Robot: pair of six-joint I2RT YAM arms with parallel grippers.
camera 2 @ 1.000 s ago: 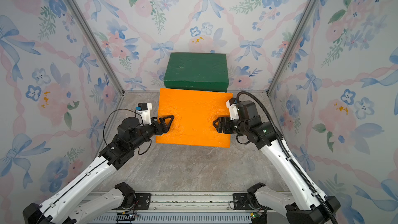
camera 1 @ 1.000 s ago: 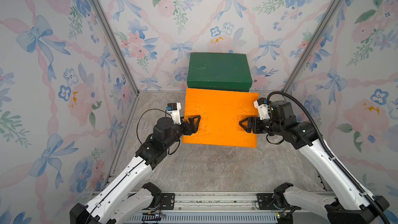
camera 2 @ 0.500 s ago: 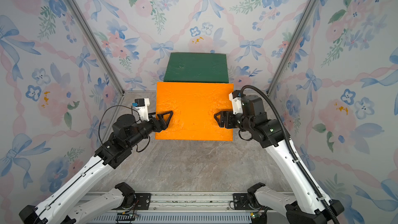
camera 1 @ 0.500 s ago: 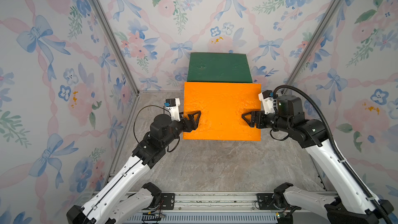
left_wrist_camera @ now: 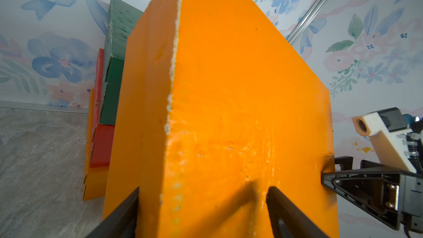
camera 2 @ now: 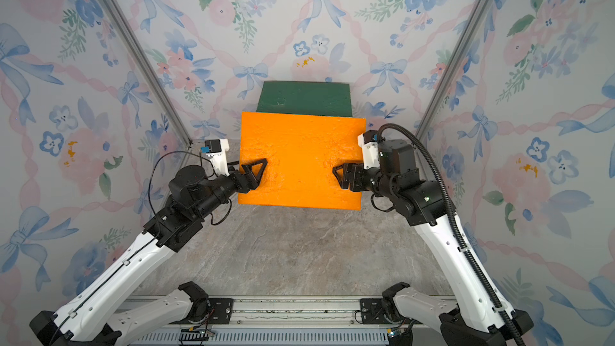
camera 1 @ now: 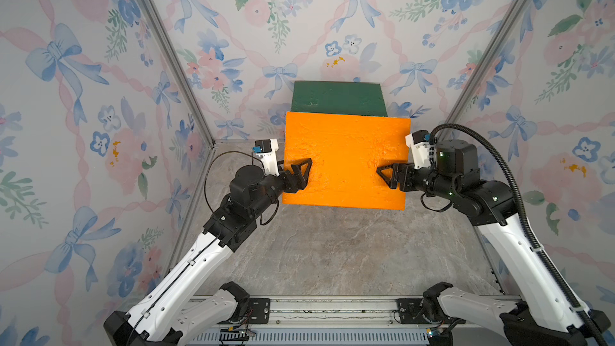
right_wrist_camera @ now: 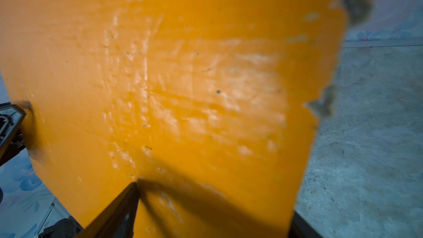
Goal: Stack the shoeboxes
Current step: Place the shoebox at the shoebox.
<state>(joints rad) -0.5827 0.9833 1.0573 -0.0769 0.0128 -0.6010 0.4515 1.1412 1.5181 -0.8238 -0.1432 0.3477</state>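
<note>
Lifted higher but barely further back than a second ago, and still at that earlier tilt. In both top views, hanging clear of the surface (camera 1: pixel 332 254): carried orange shoebox (camera 1: pixel 346 161), overlapping the near edge of the green shoebox (camera 1: pixel 337 98) by the back wall. Clamped at both short ends, left fingers (camera 1: pixel 294 178) on one and right fingers (camera 1: pixel 394 176) on the other, biting above and below.

Over to the left wrist view: green shoebox (left_wrist_camera: pixel 114 76) on red shoebox (left_wrist_camera: pixel 101 143) on bottom orange shoebox (left_wrist_camera: pixel 95 184), stacked against the wall just behind the carried one. Hard to tell whether high enough yet to clear the green lid.

Right wrist view: blurred orange almost everywhere, one finger (right_wrist_camera: pixel 123 207) pressed to the box, bare surface beyond.

For a clean placement: keep both ends level and moving together. Rise clear of the green lid before going back. Square the edges over the stack, then lower flat. Let go only once fully seated. Avoid bumping a stack that probably shoves easily.
</note>
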